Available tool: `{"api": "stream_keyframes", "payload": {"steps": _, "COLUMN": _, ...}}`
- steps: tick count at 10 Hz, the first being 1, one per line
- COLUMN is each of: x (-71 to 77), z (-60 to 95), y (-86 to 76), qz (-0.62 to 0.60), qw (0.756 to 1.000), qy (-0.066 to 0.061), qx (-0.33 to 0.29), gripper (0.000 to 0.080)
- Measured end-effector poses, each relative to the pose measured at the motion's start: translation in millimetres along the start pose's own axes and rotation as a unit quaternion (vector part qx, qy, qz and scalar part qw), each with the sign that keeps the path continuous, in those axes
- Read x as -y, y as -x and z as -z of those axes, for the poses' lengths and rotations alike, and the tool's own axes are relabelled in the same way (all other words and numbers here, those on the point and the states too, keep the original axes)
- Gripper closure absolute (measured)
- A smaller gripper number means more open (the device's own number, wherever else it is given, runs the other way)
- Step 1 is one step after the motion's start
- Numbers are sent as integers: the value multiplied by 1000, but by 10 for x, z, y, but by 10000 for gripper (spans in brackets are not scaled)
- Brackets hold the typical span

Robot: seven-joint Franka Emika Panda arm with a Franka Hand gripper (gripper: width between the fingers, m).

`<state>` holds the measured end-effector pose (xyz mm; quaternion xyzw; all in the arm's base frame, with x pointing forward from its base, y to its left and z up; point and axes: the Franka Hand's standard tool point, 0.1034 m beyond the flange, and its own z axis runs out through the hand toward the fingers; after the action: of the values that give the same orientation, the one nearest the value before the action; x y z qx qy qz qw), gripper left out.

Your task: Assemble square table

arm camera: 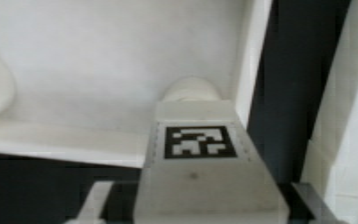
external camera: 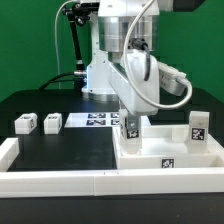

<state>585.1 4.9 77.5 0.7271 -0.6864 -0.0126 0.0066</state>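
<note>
Crowding out the pincer [external camera: 130, 121] tips, clamped leg block [arm camera: 197, 150]; slab [arm camera: 69, 100] blurred.

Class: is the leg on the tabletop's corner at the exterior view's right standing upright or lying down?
Upright: the leg stands on end, taller than wide, on the tabletop corner, with its marker facing the camera.

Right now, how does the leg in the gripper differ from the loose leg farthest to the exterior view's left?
The held leg is clamped in the gripper; the leftmost leg lies free, touched by nothing. The held leg stands upright at a corner of the white tabletop; the leftmost leg sits low on the black surface, off the tabletop. Both are white blocks carrying a black-and-white marker.
</note>
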Motion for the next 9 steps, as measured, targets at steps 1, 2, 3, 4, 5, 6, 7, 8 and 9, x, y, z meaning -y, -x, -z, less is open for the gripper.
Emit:
{"api": "stream_keyframes", "payload": {"steps": 1, "x": 0, "z": -1, "y": 2, "qz": 0, "qw": 1000, "qy": 0, "qx": 0, "gripper": 509}}
{"api": "stream_keyframes", "payload": {"steps": 2, "x": -3, "z": -8, "y": 7, "qz": 2, "qw": 1000, "qy": 1, "qx": 0, "gripper": 435}}
{"api": "stream_keyframes", "payload": {"steps": 3, "x": -3, "z": -10, "y": 1, "qz": 29, "qw": 1000, "qy": 1, "qx": 0, "gripper": 435}}
{"api": "stream_keyframes", "payload": {"steps": 4, "x": 7, "z": -9, "y": -13, "qz": 60, "qw": 998, "qy": -5, "qx": 2, "gripper": 229}}
{"api": "stream_keyframes", "payload": {"steps": 5, "x": 13, "z": -15, "y": -15, "qz": 70, "qw": 998, "qy": -10, "qx": 1, "gripper": 170}}
{"api": "stream_keyframes", "payload": {"steps": 6, "x": 9, "z": -19, "y": -5, "qz": 91, "qw": 996, "qy": -9, "qx": 1, "gripper": 155}}
{"api": "stream_keyframes", "payload": {"steps": 7, "x": 10, "z": -21, "y": 1, "qz": 151, "qw": 988, "qy": -10, "qx": 0, "gripper": 155}}
{"api": "stream_keyframes", "payload": {"steps": 8, "x": 13, "z": -24, "y": 0, "qz": 215, "qw": 976, "qy": -15, "qx": -3, "gripper": 151}}
{"api": "stream_keyframes", "payload": {"steps": 9, "x": -6, "z": -33, "y": -14, "qz": 270, "qw": 963, "qy": -20, "qx": -8, "gripper": 150}}
